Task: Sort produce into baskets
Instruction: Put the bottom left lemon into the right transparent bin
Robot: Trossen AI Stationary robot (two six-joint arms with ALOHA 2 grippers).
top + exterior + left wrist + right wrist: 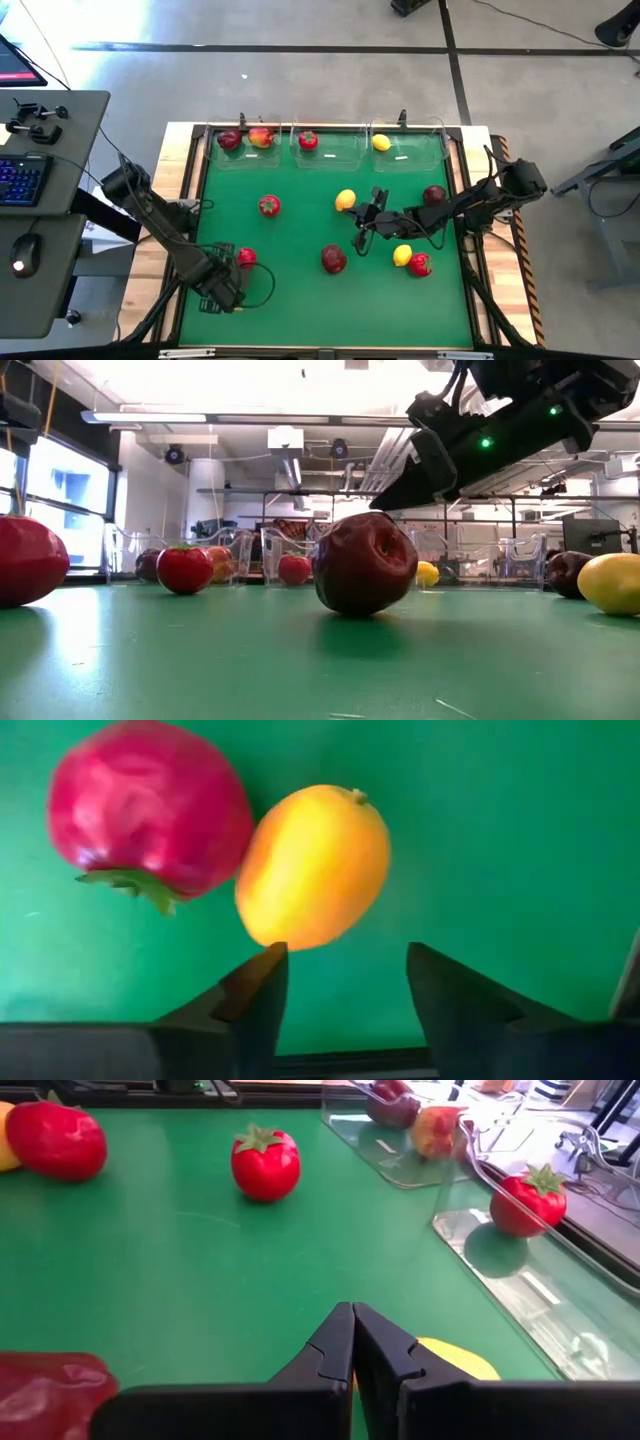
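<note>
The left gripper (345, 960) sat low over the near left part of the green mat (300, 300). Its fingers were spread apart and held nothing. A near-left lemon (312, 865) lay just beyond the fingertips, touching a near-left red fruit (148, 810) with a green top.

Along the far edge of the mat:
- The left bin (245, 157) held a dark red apple (229, 139) and a red-orange apple (260, 137).
- The middle bin (330, 152) held one red green-topped fruit (308, 140).
- The right bin (415, 150) held one binned lemon (381, 142).

A loose red fruit (268, 206) lay on the mat left of centre. A centre dark apple (333, 259) lay nearer the front.

The right gripper (362, 225) was over the middle of the mat with its fingers pressed together on nothing. A centre lemon (345, 200) lay just beside it.

Further right lay a right lemon (402, 255) next to a right red fruit (420, 264). A far dark apple (434, 195) lay beyond them, beside the right arm.
</note>
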